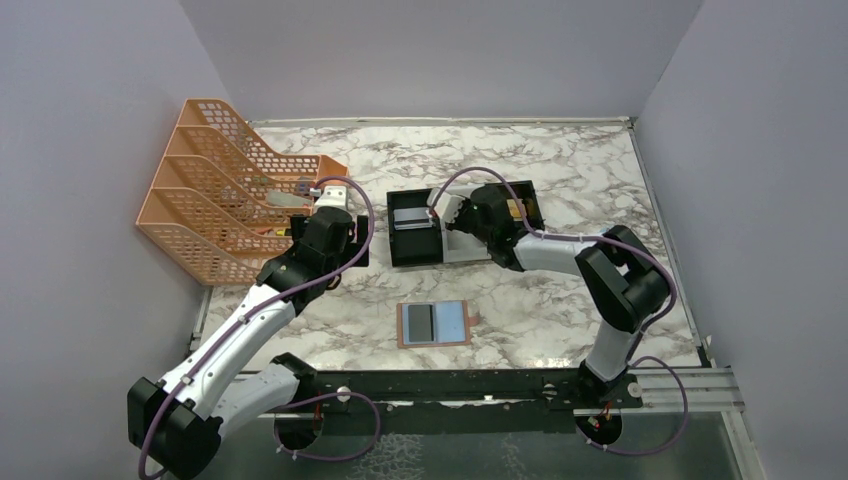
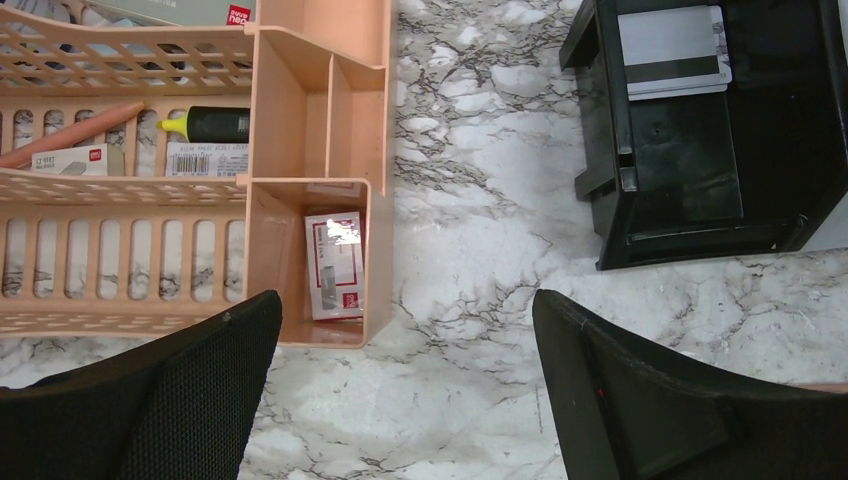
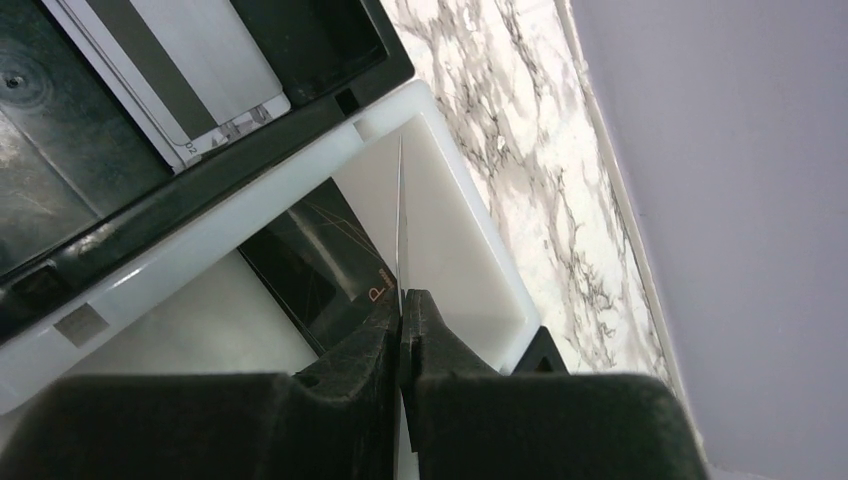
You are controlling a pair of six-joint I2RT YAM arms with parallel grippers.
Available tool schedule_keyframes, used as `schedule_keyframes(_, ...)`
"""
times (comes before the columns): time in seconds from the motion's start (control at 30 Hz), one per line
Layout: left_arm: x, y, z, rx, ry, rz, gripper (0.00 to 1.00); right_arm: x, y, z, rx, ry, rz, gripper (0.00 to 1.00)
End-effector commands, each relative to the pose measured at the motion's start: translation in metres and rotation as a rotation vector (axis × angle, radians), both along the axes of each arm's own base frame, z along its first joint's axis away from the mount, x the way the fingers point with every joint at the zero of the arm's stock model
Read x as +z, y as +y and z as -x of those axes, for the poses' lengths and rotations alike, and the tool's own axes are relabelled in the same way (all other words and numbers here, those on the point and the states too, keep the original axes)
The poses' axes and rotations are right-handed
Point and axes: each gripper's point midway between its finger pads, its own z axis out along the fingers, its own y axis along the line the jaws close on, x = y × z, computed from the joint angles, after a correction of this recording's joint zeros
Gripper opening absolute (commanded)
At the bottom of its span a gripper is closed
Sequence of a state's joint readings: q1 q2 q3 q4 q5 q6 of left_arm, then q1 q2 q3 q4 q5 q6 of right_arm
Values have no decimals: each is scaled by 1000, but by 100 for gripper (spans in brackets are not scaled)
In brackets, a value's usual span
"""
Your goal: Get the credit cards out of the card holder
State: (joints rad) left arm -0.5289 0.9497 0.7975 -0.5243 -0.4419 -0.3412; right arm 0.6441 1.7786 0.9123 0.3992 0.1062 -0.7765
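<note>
The right fingers pinched a thin flat plastic card edge-on, its long axis running straight out from them, over the white middle compartment of the black-and-white plastic tray; the left fingers stood spread.

This looks like a robot lab's test cell, not anyone's real desk. A left arm and a right arm are bolted to a black rail at the near edge of a table with a marble-print top, and plain grey-lilac walls box it in on three sides. Purple cables loop loose along the arms. The only office touch is set out like props: an orange mesh organiser holding a highlighter and a staples box, and a black-and-white tray mid-table.
</note>
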Motion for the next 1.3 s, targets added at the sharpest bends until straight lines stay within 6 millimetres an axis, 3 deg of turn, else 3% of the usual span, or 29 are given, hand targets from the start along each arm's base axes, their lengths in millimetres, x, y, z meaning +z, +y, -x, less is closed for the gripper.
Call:
schedule_keyframes(0.0,2,5,-1,9,-23,-3,99,-15,5,-5,25,31,50,3)
schedule_keyframes(0.47,0,4,-1,2,-12,2,99,-39,1,-7,10,107,135,8)
schedule_keyframes(1.13,-8,6,-1,7,22,-17,99,-51,8,-4,98,141,164,14)
schedule_keyframes(1.27,-8,6,-1,8,23,-17,99,-53,8,-3,100,166,163,25)
